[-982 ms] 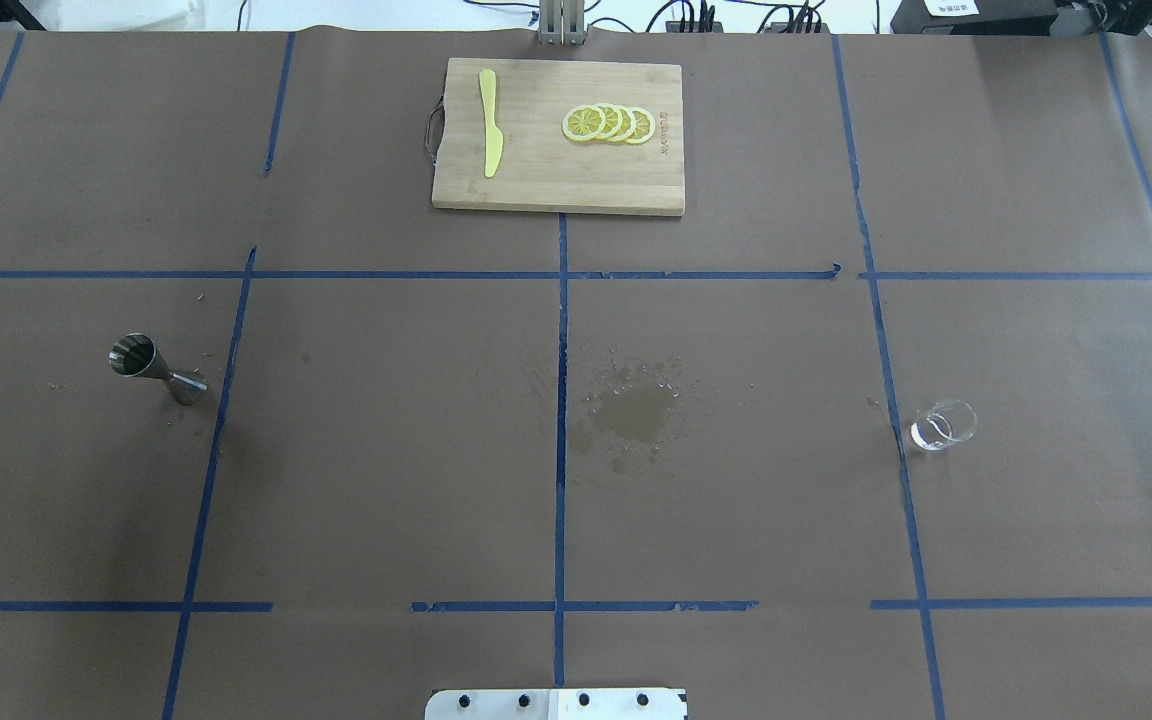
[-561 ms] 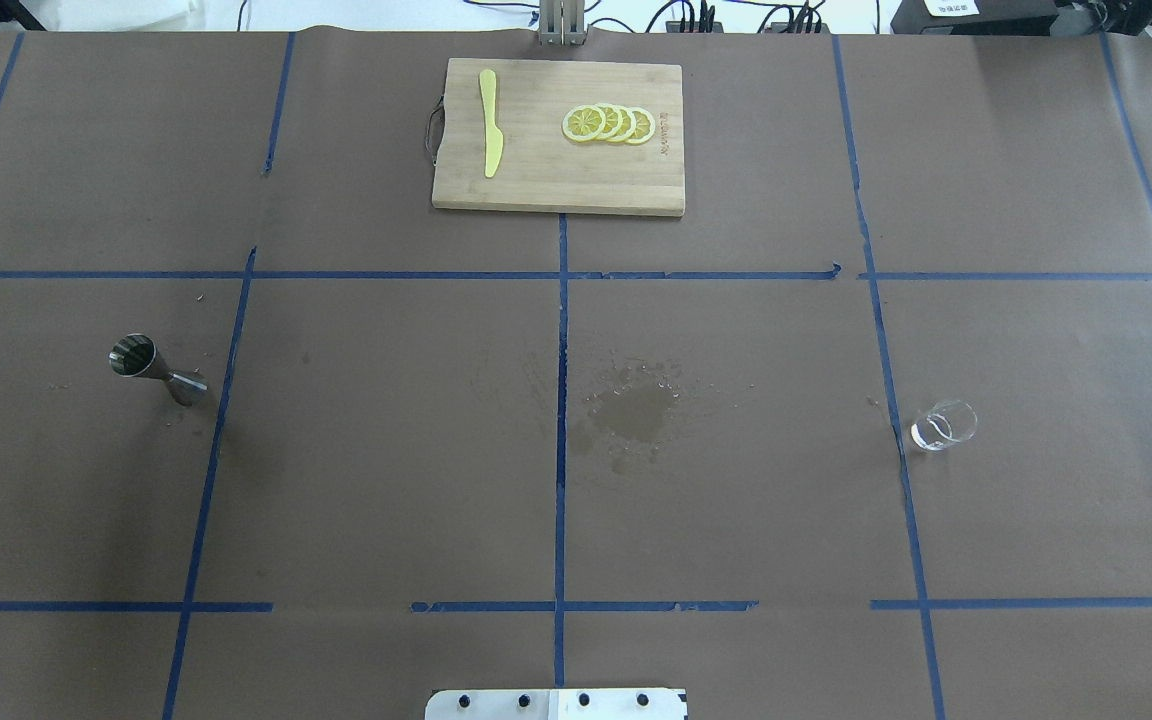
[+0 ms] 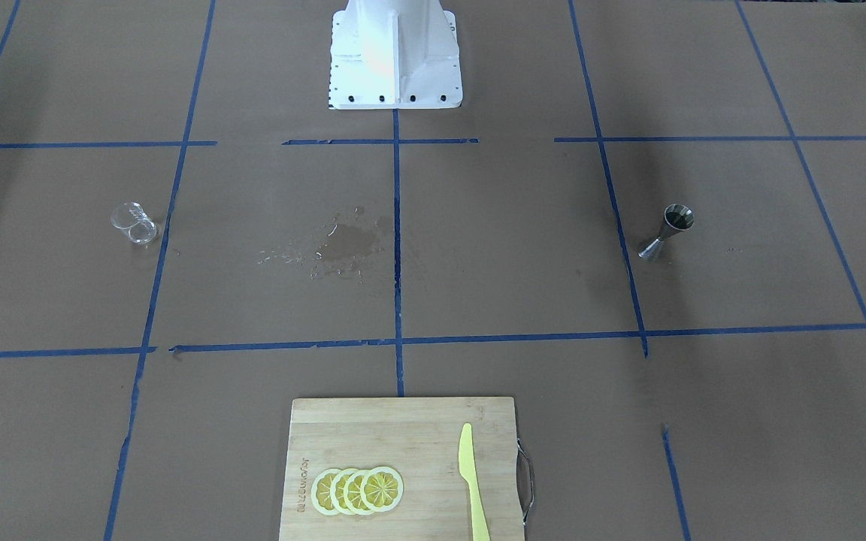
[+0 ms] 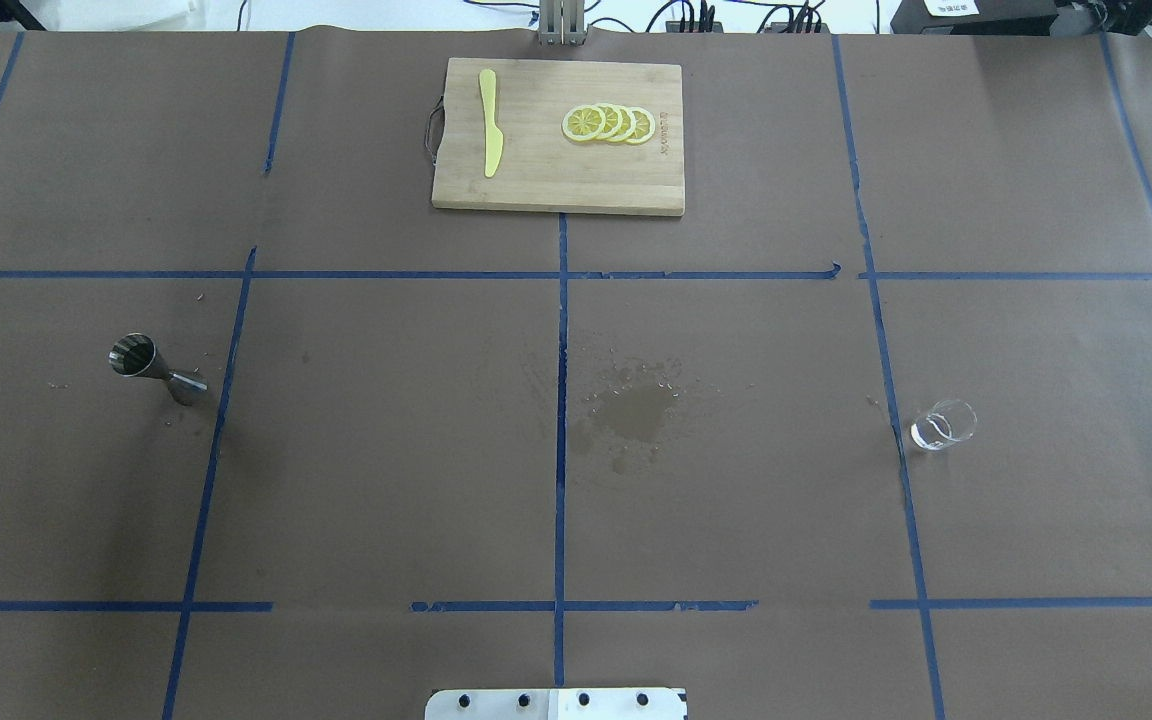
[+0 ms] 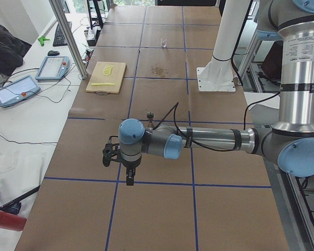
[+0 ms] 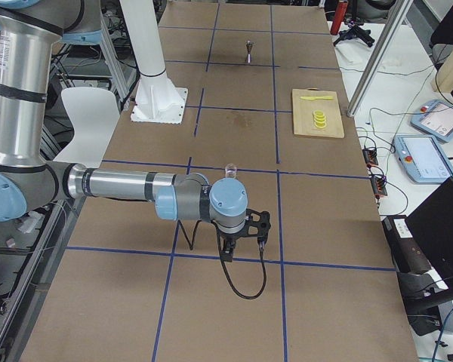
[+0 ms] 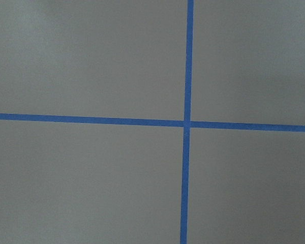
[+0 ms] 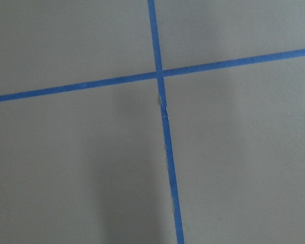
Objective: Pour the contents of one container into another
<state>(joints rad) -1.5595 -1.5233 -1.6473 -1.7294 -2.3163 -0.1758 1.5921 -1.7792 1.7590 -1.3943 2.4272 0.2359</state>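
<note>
The clear glass tumbler [image 4: 944,424] [image 3: 134,223] stands upright on the table's right side, beside a blue tape line. Far to the left stands the steel hourglass jigger [image 4: 156,368] [image 3: 667,233], also upright. Neither gripper appears in the overhead or front views. The left gripper [image 5: 126,175] hangs over the table's left end, well away from the jigger [image 5: 150,116]. Over the right end, the right gripper [image 6: 244,245] hangs short of the tumbler [image 6: 229,170]. I cannot tell whether either is open or shut. Both wrist views show only brown paper and crossing blue tape.
A wooden cutting board [image 4: 536,180] lies at the far middle with a yellow plastic knife [image 4: 489,122] and several lemon slices [image 4: 608,123]. A wet stain [image 4: 636,410] marks the paper at the centre. The white robot base [image 3: 395,52] sits at the near edge.
</note>
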